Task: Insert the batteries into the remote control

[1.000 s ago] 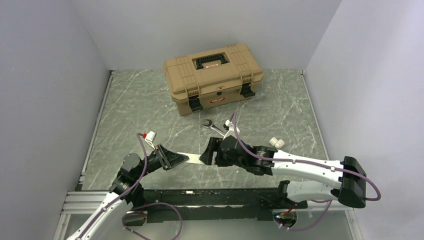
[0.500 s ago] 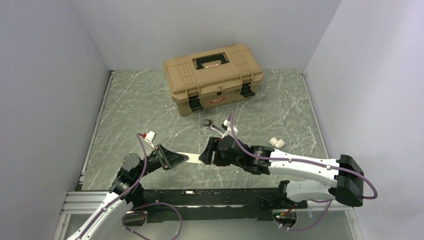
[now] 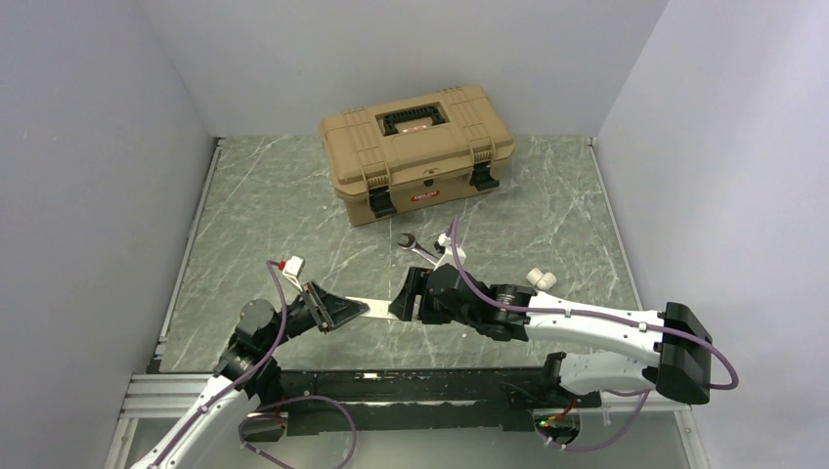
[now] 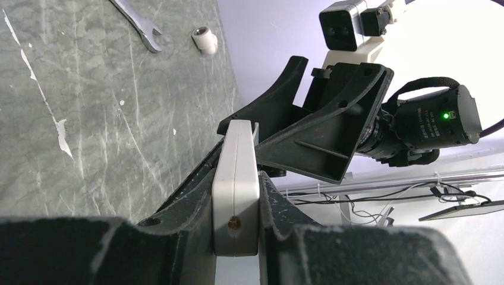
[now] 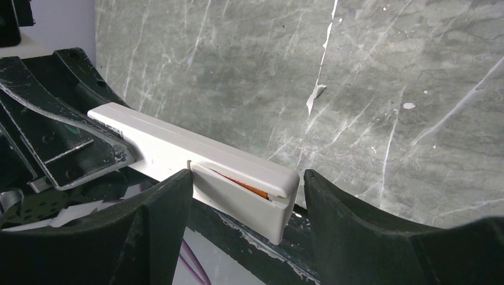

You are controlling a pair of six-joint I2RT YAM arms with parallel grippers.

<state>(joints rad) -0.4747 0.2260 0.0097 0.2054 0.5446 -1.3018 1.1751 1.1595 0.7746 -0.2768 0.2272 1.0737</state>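
The remote control point(image 3: 379, 310) is a slim white bar held level above the table's near edge between both arms. My left gripper point(image 3: 342, 311) is shut on one end of it; the white end face point(image 4: 236, 196) sits clamped between the pads. My right gripper point(image 5: 245, 178) is open around the other end point(image 5: 261, 178). Its left fingertip point(image 5: 172, 196) rests against a white cover point(image 5: 238, 199) that stands slightly ajar, with an orange strip in the gap. The right fingertip point(image 5: 324, 196) stays apart from the remote. No batteries are in view.
A tan toolbox point(image 3: 417, 149) sits shut at the back of the table. A steel wrench point(image 3: 415, 246) lies just beyond my right gripper point(image 3: 406, 298). A small white cylindrical piece point(image 3: 541, 279) lies beside the right forearm. The marbled green table point(image 3: 283, 210) ends at side rails.
The right arm has shifted slightly left along the remote, its elbow following. The left arm and the remote have held still.
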